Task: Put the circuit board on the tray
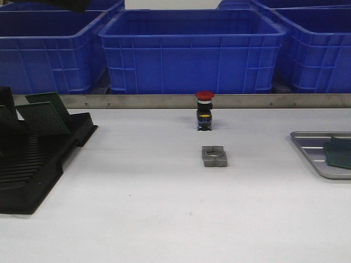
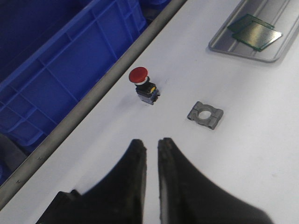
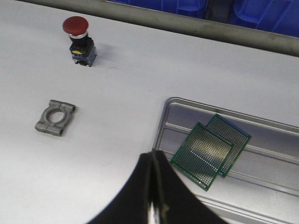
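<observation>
Two green circuit boards (image 3: pixel 203 154) lie overlapping in the silver-grey tray (image 3: pixel 169 108), one partly on top of the other (image 3: pixel 233 135). The front view shows the tray (image 1: pixel 311 158) at the table's right edge with a board (image 1: pixel 339 153) in it. More green boards (image 1: pixel 46 116) stand in the black slotted rack (image 1: pixel 38 170) at the left. My right gripper (image 3: pixel 153 155) hovers just outside the tray's near corner, shut and empty. My left gripper (image 2: pixel 150 142) hangs over bare table with a narrow gap between its fingers and nothing held. Part of a gripper appears at the top left edge of the front view.
A red-capped push button (image 1: pixel 204 109) stands at mid-table near the back rail. A grey metal clamp block (image 1: pixel 214 156) lies in front of it. Blue plastic bins (image 1: pixel 192 49) line the far side behind a metal rail (image 1: pixel 164 101).
</observation>
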`<state>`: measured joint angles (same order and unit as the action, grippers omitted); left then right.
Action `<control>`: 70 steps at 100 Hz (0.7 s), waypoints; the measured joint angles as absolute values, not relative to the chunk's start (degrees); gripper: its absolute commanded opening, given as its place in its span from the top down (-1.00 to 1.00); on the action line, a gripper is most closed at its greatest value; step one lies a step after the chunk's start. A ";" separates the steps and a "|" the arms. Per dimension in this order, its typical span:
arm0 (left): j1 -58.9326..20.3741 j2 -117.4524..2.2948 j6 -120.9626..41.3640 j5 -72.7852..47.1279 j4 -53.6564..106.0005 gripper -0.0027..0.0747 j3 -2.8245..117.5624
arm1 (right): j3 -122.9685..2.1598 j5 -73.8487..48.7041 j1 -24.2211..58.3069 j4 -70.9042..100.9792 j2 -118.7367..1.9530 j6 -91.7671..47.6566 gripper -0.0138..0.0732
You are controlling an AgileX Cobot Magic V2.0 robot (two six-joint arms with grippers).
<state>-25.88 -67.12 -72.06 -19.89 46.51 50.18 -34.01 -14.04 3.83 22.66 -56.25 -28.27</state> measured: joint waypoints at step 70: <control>-9.00 -35.31 -65.26 -9.38 53.93 0.98 28.71 | -21.57 -14.32 4.93 23.20 -23.23 -28.27 0.82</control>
<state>-9.00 -35.31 -65.26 -9.38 53.93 28.71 -21.57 -14.32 4.93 23.20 -23.23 -28.27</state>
